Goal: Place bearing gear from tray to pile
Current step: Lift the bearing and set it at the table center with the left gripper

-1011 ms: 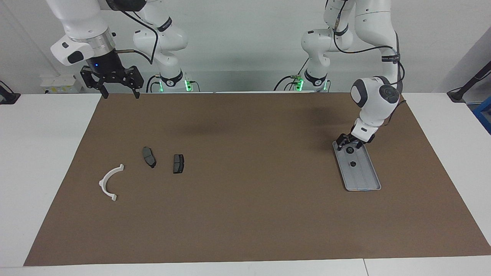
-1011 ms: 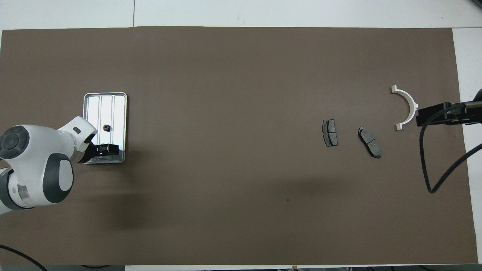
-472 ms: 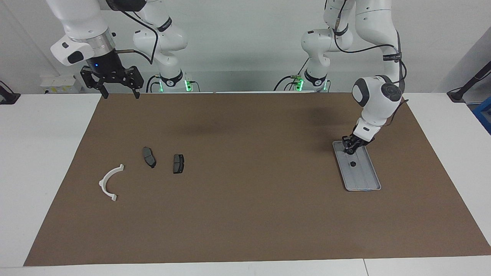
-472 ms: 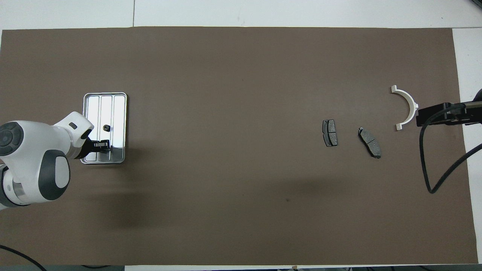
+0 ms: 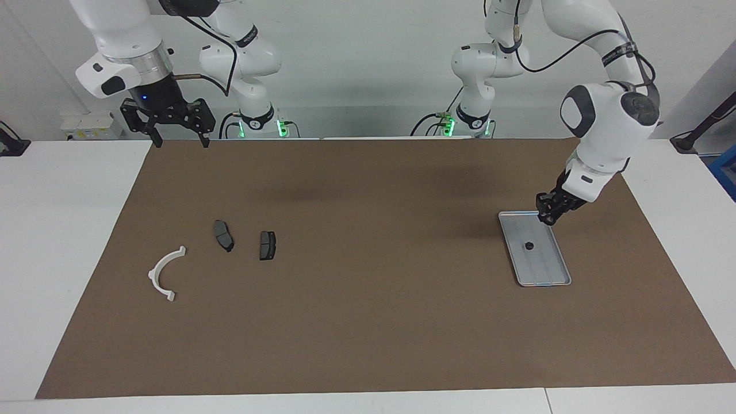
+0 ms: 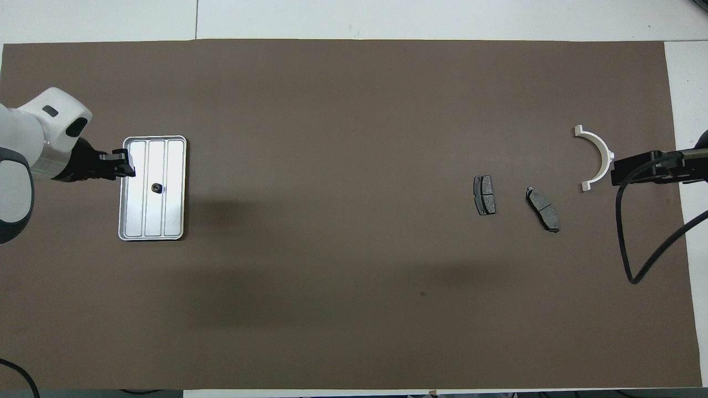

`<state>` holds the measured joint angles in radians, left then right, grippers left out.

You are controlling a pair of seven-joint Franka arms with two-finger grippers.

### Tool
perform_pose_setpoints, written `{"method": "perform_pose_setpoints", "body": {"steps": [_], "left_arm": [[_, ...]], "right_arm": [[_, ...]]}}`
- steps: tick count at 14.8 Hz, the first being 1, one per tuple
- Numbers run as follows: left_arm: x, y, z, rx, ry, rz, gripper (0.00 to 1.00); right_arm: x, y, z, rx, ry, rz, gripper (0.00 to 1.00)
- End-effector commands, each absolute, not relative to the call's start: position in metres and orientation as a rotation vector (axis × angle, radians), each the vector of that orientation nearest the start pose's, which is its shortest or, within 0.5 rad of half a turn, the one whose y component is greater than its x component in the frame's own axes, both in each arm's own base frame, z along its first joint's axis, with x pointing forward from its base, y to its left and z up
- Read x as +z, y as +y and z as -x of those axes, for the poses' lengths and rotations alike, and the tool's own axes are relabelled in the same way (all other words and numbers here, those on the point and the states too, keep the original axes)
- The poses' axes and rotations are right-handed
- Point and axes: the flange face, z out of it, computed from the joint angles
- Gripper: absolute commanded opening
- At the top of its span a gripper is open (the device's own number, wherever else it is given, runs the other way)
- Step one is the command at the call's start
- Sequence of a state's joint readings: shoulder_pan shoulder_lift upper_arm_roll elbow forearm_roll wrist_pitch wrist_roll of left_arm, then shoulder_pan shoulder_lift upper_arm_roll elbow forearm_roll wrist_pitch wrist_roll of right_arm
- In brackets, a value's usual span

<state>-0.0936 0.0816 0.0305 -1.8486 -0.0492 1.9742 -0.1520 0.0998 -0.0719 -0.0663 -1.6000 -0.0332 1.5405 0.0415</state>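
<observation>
On tray (image 5: 555, 271): one bearing gear (image 5: 528, 246)

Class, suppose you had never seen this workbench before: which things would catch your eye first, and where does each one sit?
The silver tray at the left arm's end of the brown mat, one small dark gear on it, with the left gripper holding another above its nearer rim. At the right arm's end lie a white half-ring bracket and two dark brake pads. The right gripper waits open, raised above the mat's edge.
</observation>
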Motion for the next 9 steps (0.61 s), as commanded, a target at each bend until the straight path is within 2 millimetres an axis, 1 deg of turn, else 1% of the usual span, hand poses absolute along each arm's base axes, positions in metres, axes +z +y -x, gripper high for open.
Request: {"method": "perform_pose_setpoints", "body": {"steps": [1,2,4,5,7,8,9], "left_arm": [[0.487,-0.144,-0.601,-0.091,-0.292,3.185,0.0],[0.487,-0.18,-0.595,-0.124,-0.315,3.196,0.0],[0.486,-0.236,-0.583,-0.186,-0.343,3.22,0.0],[0.479,-0.258,-0.579,-0.195,-0.347,3.226,0.0],[0.457,-0.301,-0.566,-0.16,-0.298,3.227,0.0],[0.44,-0.32,-0.562,-0.147,-0.287,3.222,0.0],[0.424,-0.335,-0.56,-0.153,-0.287,3.224,0.0]], "right_arm": [[0.649,0.013,-0.525,-0.051,-0.043,3.162,1.0],[0.648,0.014,-0.525,-0.051,-0.043,3.156,1.0],[0.65,0.014,-0.529,-0.099,-0.043,3.148,1.0],[0.65,0.015,-0.53,-0.111,-0.048,3.147,1.0],[0.65,0.022,-0.529,-0.109,-0.07,3.147,1.0],[0.65,0.021,-0.529,-0.109,-0.068,3.145,1.0],[0.651,0.019,-0.53,-0.111,-0.058,3.145,1.0]]}}
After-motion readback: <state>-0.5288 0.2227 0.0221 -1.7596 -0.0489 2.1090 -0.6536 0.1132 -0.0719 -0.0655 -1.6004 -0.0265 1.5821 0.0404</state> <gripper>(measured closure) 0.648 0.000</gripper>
